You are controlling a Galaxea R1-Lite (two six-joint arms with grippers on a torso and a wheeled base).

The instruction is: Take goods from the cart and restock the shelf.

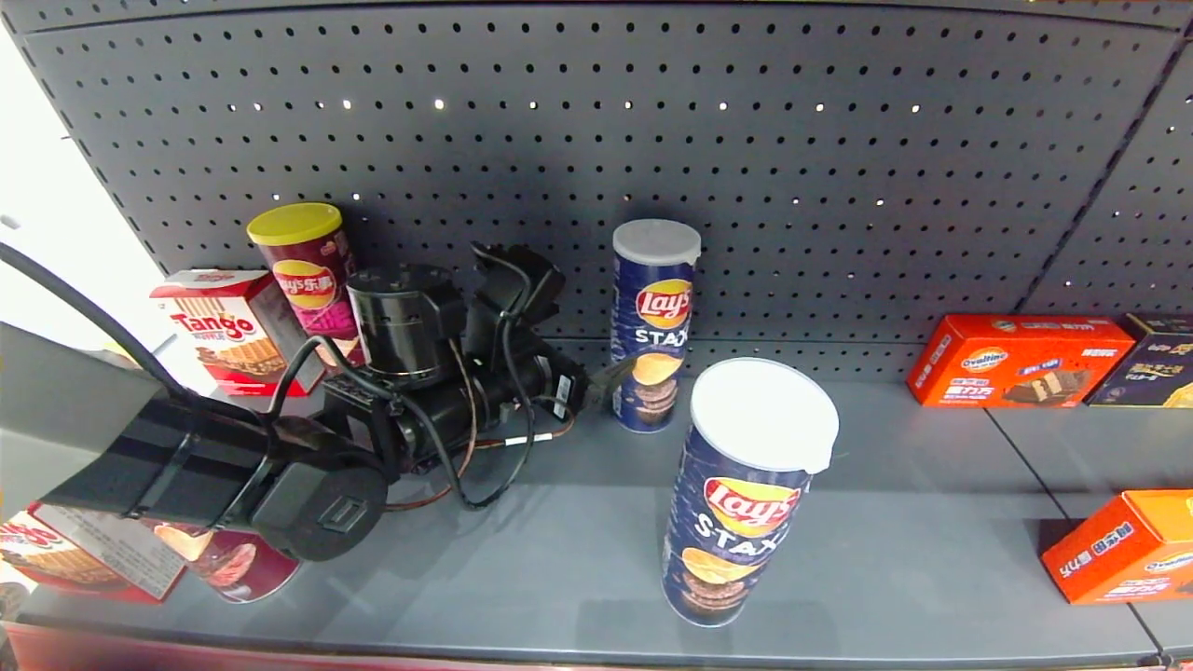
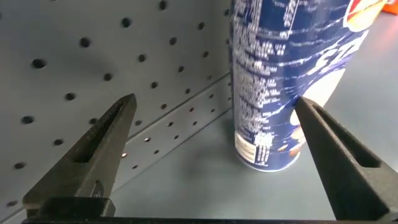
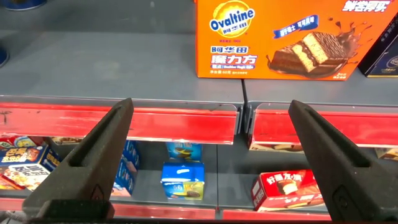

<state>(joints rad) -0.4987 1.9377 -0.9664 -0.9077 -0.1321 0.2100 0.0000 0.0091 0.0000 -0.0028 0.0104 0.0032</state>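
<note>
On a grey pegboard-backed shelf [image 1: 932, 522], the left pincer [image 2: 214, 106] gaped wide and empty at the rear chip can [image 1: 652, 326], which stood upright near the back wall, apparently leaving front room for stock

Blue chip can [image 1: 652, 326] upright on shelf [image 1: 932, 522]

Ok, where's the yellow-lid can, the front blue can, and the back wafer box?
yellow-lid can [image 1: 295, 223], head view, on its yellow lid.
front blue can [image 1: 762, 415], head view, on its white lid.
back wafer box [image 1: 222, 331], head view, on its front face.
</note>
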